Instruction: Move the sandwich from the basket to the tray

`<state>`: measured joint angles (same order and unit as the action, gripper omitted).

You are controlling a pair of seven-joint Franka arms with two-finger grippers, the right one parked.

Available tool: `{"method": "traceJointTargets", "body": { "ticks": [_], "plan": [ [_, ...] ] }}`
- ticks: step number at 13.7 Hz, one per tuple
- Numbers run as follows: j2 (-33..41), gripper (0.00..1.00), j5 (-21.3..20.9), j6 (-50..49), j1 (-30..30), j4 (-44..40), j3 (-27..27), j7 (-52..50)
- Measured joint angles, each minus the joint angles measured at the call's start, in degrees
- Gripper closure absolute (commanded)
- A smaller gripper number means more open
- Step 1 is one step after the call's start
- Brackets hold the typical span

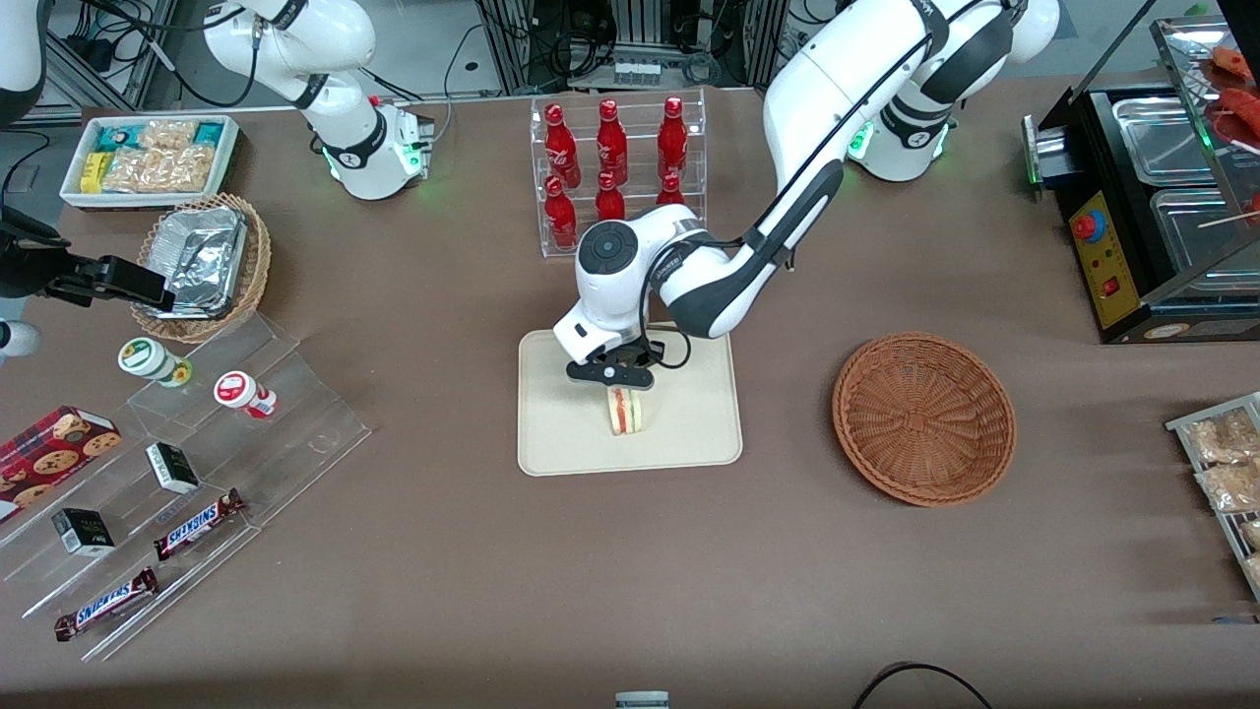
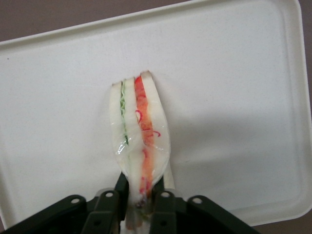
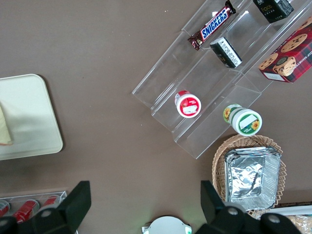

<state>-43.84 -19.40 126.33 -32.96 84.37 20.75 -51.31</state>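
The left arm's gripper (image 1: 612,375) hangs over the cream-beige tray (image 1: 561,433), its two black fingers (image 2: 120,187) clamped on one end of the clear-wrapped sandwich (image 1: 626,411). The sandwich stands on edge on the tray surface, its red-orange and green filling layers facing up. Its long axis runs from the fingers toward the front camera, and the free end points at the tray's nearer rim. The reddish-brown wicker basket (image 1: 923,418) sits on the brown table (image 1: 413,551), well apart from the tray toward the working arm's end.
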Motion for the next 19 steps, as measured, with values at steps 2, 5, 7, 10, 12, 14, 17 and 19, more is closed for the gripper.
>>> {"method": "traceJointTargets", "body": {
  "ticks": [2,5,7,10,12,14,17,19],
  "plan": [
    [0.0,0.01,0.0,0.0,0.0,-0.4,0.0,0.0],
    [1.1,0.01,0.0,-0.6,0.1,-2.3,-0.2,-2.1],
    [4.0,0.01,0.0,-2.7,0.7,-3.2,-0.5,-5.4],
    [10.7,0.01,0.4,-8.9,3.9,-3.7,-0.7,-8.9],
    [15.3,0.01,2.6,-13.4,7.1,-3.7,-0.8,-9.2],
    [19.8,0.01,5.1,-17.5,10.6,-3.7,-0.9,-9.1],
    [25.7,0.01,8.0,-25.7,16.0,-3.6,-1.0,-2.3],
    [29.0,0.01,9.3,-30.4,19.8,-3.5,-1.1,4.2]
  ]
}}
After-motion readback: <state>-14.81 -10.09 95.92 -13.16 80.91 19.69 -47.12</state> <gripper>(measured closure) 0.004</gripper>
